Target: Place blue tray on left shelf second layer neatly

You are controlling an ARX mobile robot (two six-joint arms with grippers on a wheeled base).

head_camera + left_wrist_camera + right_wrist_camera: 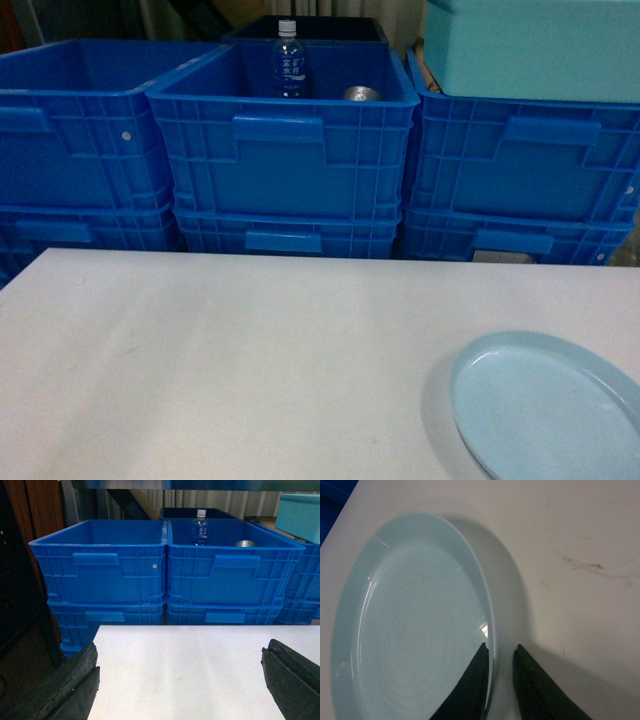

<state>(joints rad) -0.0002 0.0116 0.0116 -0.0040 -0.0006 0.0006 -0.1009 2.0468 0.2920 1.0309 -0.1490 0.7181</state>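
The blue tray (545, 410) lies flat on the white counter (230, 360) at its near right corner, partly cut off by the edge of the head view. In the right wrist view the right gripper (500, 652) straddles the tray's rim: one dark finger sits over the inside of the dish and the other just outside it on the counter, with only a narrow gap between them, so the fingers (470, 685) look clenched on the rim or very nearly so. The left gripper (180, 680) hangs over the counter's left part with its fingers (75, 685) spread wide and released, holding nothing. Behind the counter stand stacked dark-blue crates (285, 160); the middle one holds a water bottle (288, 60) and a metal can (362, 94). A turquoise box (530, 45) rests on the right crates.
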